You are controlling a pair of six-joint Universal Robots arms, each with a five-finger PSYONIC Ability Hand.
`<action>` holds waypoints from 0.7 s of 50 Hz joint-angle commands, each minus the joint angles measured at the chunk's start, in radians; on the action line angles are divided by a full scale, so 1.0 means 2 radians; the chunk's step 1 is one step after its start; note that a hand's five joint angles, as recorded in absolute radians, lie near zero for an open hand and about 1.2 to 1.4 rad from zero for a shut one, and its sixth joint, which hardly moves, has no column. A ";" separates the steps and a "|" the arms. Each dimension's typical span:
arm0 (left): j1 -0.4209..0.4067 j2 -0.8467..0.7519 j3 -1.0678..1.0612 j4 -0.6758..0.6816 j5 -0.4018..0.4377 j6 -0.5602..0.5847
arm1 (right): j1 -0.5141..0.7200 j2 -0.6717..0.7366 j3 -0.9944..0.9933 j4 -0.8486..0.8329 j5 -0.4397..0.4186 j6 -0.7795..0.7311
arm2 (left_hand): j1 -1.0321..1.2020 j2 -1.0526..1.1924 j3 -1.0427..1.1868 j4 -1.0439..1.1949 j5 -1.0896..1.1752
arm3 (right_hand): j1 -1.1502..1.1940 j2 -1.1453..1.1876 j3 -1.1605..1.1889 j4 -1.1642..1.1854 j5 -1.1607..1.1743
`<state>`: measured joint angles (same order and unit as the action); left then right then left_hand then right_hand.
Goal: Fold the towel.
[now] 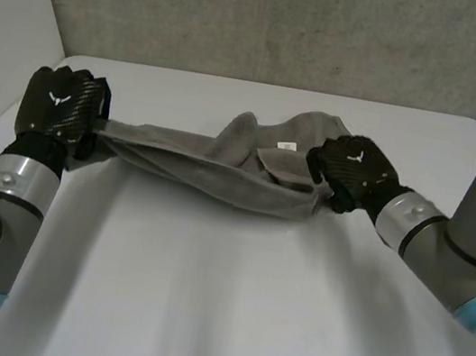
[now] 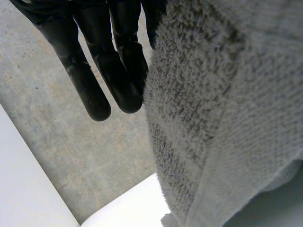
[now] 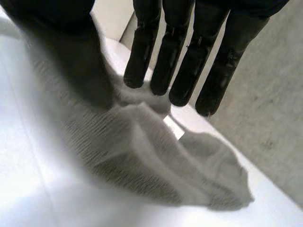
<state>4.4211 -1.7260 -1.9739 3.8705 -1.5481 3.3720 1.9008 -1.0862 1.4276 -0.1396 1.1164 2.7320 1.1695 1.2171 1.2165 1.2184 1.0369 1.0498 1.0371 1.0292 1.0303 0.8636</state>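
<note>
Left hand pinching towel [image 1: 220, 175] end, right hand [image 1: 354, 168] open at the towel, over white table [image 1: 217, 302], concrete wall [image 1: 291, 22] behind.

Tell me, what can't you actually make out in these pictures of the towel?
- The towel end at the left hand: head view, covered by the hand's back.
- The towel end at the right hand: head view, tucked under that hand.
- Any print on the white label: head view, too small to read.
- Most of the towel's length: left wrist view, cut off by the edges.
- The table beneath the towel: hidden by the cloth.
</note>
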 commanded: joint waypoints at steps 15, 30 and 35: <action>-0.005 0.021 -0.038 -0.032 0.031 0.001 | -0.005 -0.018 -0.020 0.048 -0.057 -0.118 | 0.113 0.090 0.090 0.089 0.092 | -0.430 -0.423 -0.419 -0.420 -0.424; -0.002 0.035 -0.052 -0.032 0.049 0.001 | 0.026 0.128 -0.171 0.064 -0.114 -0.313 | 0.113 0.090 0.090 0.089 0.092 | -0.425 -0.419 -0.415 -0.415 -0.419; -0.003 0.051 -0.054 -0.031 0.050 0.001 | 0.031 0.183 -0.219 0.094 -0.110 -0.366 | 0.113 0.090 0.090 0.089 0.092 | -0.413 -0.407 -0.403 -0.404 -0.408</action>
<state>4.4156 -1.6523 -2.0797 3.8083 -1.4465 3.3748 1.9483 -0.8486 1.0978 -0.0232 0.8849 2.1475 1.1695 1.2171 1.2165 1.2184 1.0369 0.2520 0.2613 0.2566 0.2682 0.0654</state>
